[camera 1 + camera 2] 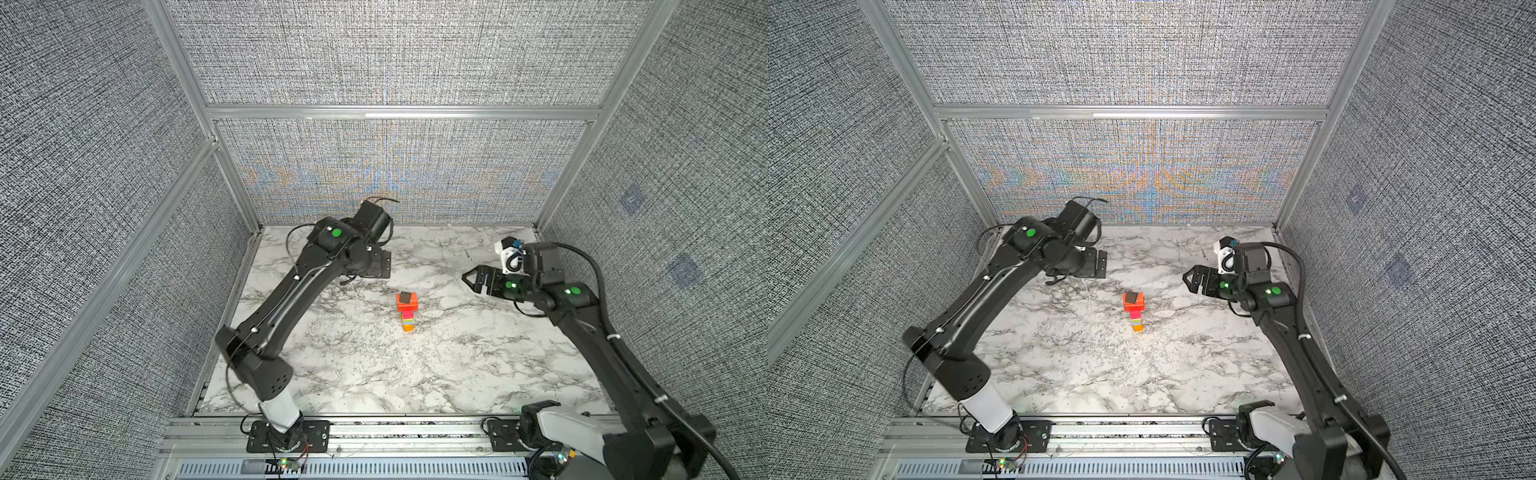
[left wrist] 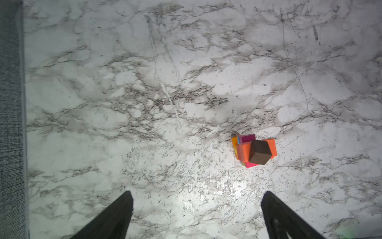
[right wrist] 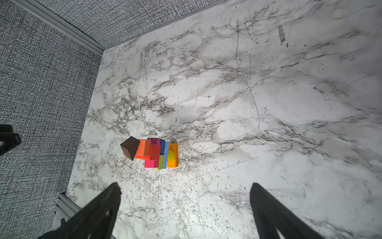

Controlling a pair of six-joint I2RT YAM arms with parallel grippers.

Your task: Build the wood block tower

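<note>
The wood block tower [image 1: 407, 313] [image 1: 1134, 312] stands upright near the middle of the marble table. From the bottom it stacks orange, light blue, yellow-green and magenta blocks, then a wider red-orange slab [image 1: 410, 306]. On top sits a small dark brown block [image 1: 406, 297] [image 2: 260, 152] [image 3: 129, 147], turned askew. My left gripper [image 2: 197, 194] hangs high up, behind and left of the tower, open with nothing between its fingers. My right gripper [image 1: 467, 277] [image 3: 186, 186] hovers to the tower's right, also open and apart from it. Nothing touches the tower [image 2: 248, 149] [image 3: 159, 154].
Grey fabric walls on aluminium frames [image 1: 399, 112] close in the table [image 1: 374, 374] at the back and both sides. A metal rail [image 1: 415, 432] with both arm bases runs along the front edge. The left wall [image 3: 41, 93] shows in the right wrist view.
</note>
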